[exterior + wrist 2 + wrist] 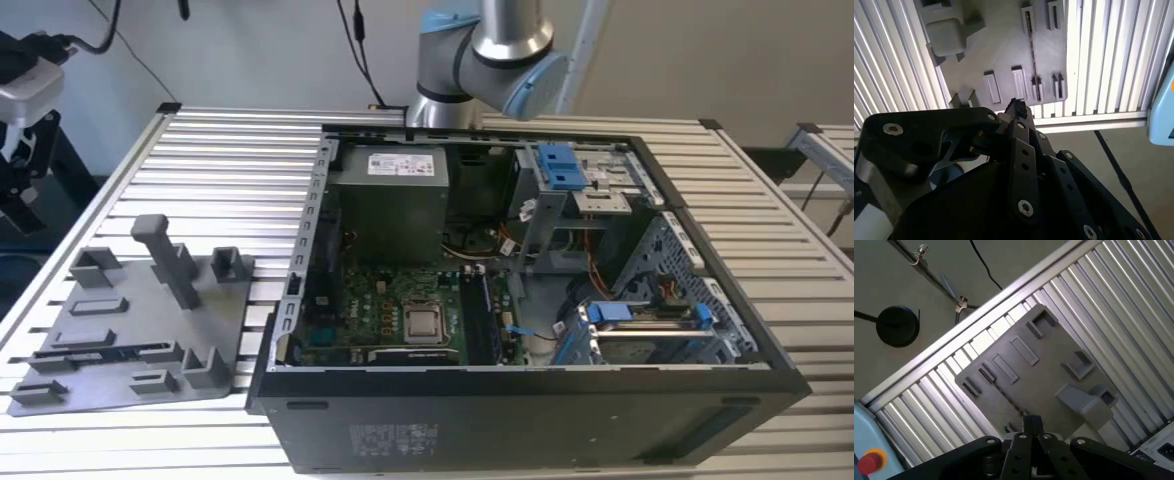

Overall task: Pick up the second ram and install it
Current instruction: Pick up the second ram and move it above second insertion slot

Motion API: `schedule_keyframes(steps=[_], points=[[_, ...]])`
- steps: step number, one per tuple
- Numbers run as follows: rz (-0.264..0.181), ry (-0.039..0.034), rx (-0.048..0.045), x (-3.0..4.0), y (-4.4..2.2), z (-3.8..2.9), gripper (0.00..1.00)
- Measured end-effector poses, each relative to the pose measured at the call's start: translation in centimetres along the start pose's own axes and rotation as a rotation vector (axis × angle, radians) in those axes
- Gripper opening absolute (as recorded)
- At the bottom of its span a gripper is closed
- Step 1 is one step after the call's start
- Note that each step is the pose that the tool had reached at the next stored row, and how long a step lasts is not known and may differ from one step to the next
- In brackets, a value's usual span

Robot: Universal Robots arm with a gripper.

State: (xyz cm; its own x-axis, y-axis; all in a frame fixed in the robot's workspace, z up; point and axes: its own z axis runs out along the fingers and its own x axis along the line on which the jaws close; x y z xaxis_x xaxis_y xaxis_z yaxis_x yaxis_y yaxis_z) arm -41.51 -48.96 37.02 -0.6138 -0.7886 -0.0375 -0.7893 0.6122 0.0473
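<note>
The second ram (114,352) is a thin dark stick lying in a slot of the grey fixture plate (134,300), on the exterior view's left of the open computer case (534,300). In both wrist views it shows as a narrow dark strip (1031,47) (1004,392) on the plate (999,45) (1049,370). My gripper (1016,106) (1031,421) hangs well above the plate, apart from the stick. Its black fingers are drawn together and hold nothing. The green motherboard (387,310) with its long black slots (483,322) lies inside the case.
The plate carries a tall peg (167,260) and several low blocks. The slatted metal table (227,170) ends just beyond the plate, with floor below (904,280). A pale blue box with a red button (869,460) stands near that edge. The arm (481,50) rises behind the case.
</note>
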Motion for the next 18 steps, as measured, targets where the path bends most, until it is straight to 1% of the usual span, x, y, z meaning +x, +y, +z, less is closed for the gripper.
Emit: schedule_keyframes(steps=[5, 8, 18], points=[[-0.016, 0.0008, -0.0006, 0.01, 0.00, 0.02, 0.11], [-0.034, 0.0015, -0.0012, 0.06, 0.06, 0.07, 0.11], [-0.134, 0.0072, -0.0044, 0.14, 0.15, 0.22, 0.11]])
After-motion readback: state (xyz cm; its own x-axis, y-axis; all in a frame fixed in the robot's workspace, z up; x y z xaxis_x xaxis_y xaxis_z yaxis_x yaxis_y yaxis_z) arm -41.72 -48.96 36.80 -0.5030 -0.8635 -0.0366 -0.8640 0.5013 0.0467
